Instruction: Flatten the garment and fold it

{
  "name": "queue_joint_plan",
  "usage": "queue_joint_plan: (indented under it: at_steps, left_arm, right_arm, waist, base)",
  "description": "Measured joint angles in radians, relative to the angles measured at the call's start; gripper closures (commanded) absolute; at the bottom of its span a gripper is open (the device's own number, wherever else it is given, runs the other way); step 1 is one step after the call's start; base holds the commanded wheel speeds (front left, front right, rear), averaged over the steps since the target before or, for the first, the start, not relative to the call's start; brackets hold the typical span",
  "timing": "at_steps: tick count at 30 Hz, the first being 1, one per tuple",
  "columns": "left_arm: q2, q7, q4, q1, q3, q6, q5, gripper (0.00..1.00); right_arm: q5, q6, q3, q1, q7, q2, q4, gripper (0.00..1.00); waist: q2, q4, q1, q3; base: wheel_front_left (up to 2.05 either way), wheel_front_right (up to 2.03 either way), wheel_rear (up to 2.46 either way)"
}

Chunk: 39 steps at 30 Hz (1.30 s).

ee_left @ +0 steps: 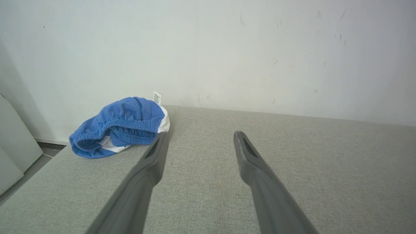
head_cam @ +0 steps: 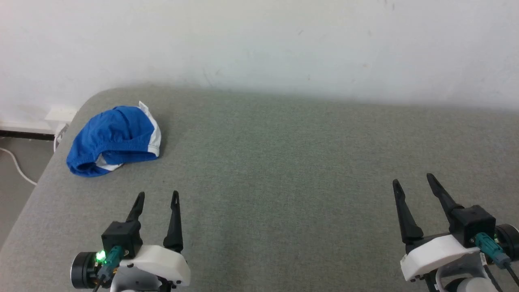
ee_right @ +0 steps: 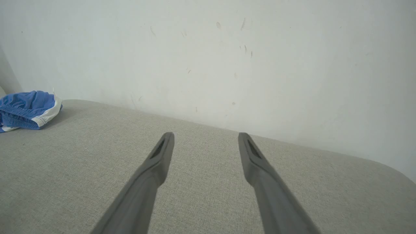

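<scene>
The garment (head_cam: pixel 114 139) is a crumpled royal-blue heap with a white trim, lying near the far left corner of the grey-green padded surface (head_cam: pixel 284 170). In the left wrist view the garment (ee_left: pixel 120 125) sits left of and beyond my fingers, a small white label standing up at its top. At the left edge of the right wrist view the garment (ee_right: pixel 27 109) is partly cut off. My left gripper (head_cam: pixel 157 195) is open and empty, a short way in front of the garment. My right gripper (head_cam: pixel 412 179) is open and empty at the lower right, far from it.
A white wall (head_cam: pixel 259 44) rises right behind the padded surface. The surface's rounded left edge drops to the floor, where a white cable (head_cam: pixel 16 166) and a wall fitting (head_cam: pixel 61 115) sit. A pale panel (ee_left: pixel 13 143) stands left of the surface.
</scene>
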<state>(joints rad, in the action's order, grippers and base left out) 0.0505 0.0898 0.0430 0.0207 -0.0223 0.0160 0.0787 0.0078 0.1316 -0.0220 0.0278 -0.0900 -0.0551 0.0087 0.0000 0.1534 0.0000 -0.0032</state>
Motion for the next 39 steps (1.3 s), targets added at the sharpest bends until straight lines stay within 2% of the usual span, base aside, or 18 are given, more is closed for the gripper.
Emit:
queue_joint_plan:
  at_steps: [39]
  left_arm:
    - [0.000,0.080,0.021,0.020,-0.018,0.021,0.062,0.00]
  right_arm:
    - [0.000,0.000,0.029,0.016,-0.081,0.001,0.018,0.00]
  waist:
    - [0.0000,0.217,0.0000,0.008]
  base:
    - [0.00,0.00,0.00]
